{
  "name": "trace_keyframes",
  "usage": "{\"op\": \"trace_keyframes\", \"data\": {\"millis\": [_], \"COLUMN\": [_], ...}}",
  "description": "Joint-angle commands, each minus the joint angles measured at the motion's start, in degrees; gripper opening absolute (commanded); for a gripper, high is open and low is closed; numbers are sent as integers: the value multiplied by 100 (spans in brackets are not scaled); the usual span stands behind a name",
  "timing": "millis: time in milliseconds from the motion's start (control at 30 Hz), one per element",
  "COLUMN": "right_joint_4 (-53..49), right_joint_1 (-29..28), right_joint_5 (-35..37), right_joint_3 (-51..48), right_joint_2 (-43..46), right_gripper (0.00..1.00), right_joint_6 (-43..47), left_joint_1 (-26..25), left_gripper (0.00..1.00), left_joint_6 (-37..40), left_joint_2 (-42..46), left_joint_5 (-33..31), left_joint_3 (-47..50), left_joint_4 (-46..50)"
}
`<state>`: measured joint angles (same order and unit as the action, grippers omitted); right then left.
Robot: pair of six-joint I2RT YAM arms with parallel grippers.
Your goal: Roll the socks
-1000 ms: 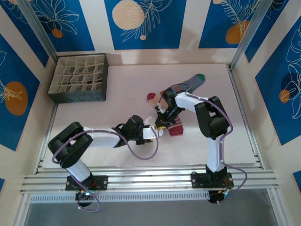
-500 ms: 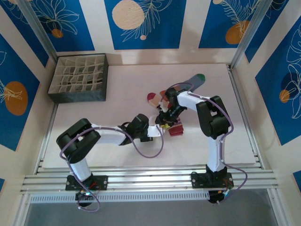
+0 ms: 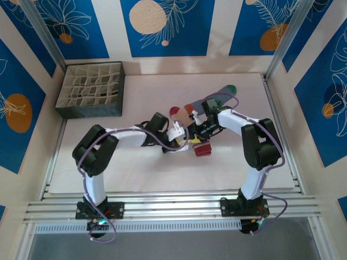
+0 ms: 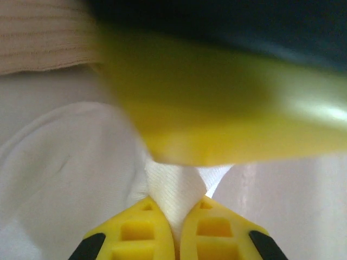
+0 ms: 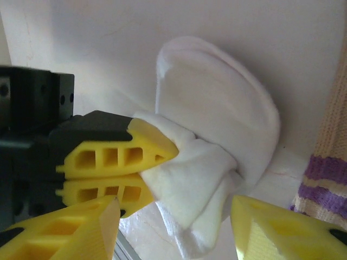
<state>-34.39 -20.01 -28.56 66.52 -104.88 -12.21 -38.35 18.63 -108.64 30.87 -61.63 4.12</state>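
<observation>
A white sock [image 5: 217, 124] lies bunched on the table, and my left gripper [image 5: 162, 162] is shut on a fold of it. In the left wrist view the left gripper [image 4: 176, 203] pinches the white sock [image 4: 176, 187] between its yellow fingertips. My right gripper [image 5: 173, 233] stands open on either side of that fold, and one of its fingers [image 4: 217, 108] looms blurred just above the left one. Both grippers meet mid-table, left [image 3: 186, 138] and right [image 3: 198, 131]. The peach sock [image 3: 202, 150] with maroon stripes lies beside them [image 5: 325, 173]. The grey-blue sock [image 3: 222, 95] lies behind.
A grey divider box [image 3: 90, 89] with many small cells stands at the back left. Bare table [image 3: 135, 168] stretches in front of the arms up to the metal rail [image 3: 173, 208] at the near edge. Patterned walls close in the sides.
My left gripper has shut on the white sock and the arm has swung farther from the near edge. My right gripper has opened and let go of the fabric.
</observation>
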Motion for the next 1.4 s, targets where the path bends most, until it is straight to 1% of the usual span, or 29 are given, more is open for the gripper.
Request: {"op": "trace_keyframes", "data": {"millis": [0,67,167,233,300,367,467,533,567,700,867,967,1033,1133,1200,1300,1367], "right_joint_4": [359,396,474,486,386,88,-213,-296,-339,-634,-851,-1003,-1122,-1254,-1328,-1447,-1505], "right_joint_1": [-52,-73,-137,-172,-202,-214,-241,-248,-256,-278,-309,-336,-354,-363,-372,-376,-381], "right_joint_5": [-337,-347,-252,-194,30,384,809,930,984,1123,1081,988,912,836,795,757,755], "right_joint_3": [-180,-223,-289,-269,-164,89,344,398,425,583,726,842,945,1060,1116,1180,1212], "right_joint_2": [41,-39,-130,-247,-427,-727,-1034,-1077,-1076,-1125,-1202,-1278,-1354,-1429,-1473,-1521,-1531], "right_gripper": [56,56,56,55,53,46,27,18,15,8,6,6,5,5,5,5,5], "right_joint_6": [-152,-176,-214,-230,-301,-369,-504,-543,-534,-410,-305,-241,-198,-160,-126,-81,-43], "left_joint_1": [166,274,307,304,302,308,297,288,290,290,259,30,-334,-719,-857,-962,-1012], "left_gripper": [0,0,0,3,8,13,19,22,23,30,33,39,44,48,50,52,52], "left_joint_6": [-716,-925,-1029,-1039,-1033,-982,-847,-671,-576,-103,386,860,1455,1952,2089,2234,2309], "left_joint_2": [-545,-708,-824,-832,-795,-755,-617,-374,-228,565,1389,1742,1879,1837,1721,1464,1224], "left_joint_5": [533,620,689,723,727,734,651,567,521,361,154,-371,-1075,-1856,-2175,-2469,-2662], "left_joint_3": [-83,-174,-255,-265,-231,-188,-93,87,203,832,1564,1961,2151,2285,2299,2300,2119], "left_joint_4": [1079,1091,1099,1059,958,850,728,561,441,-301,-1330,-1887,-2099,-2380,-2550,-2742,-2576]}}
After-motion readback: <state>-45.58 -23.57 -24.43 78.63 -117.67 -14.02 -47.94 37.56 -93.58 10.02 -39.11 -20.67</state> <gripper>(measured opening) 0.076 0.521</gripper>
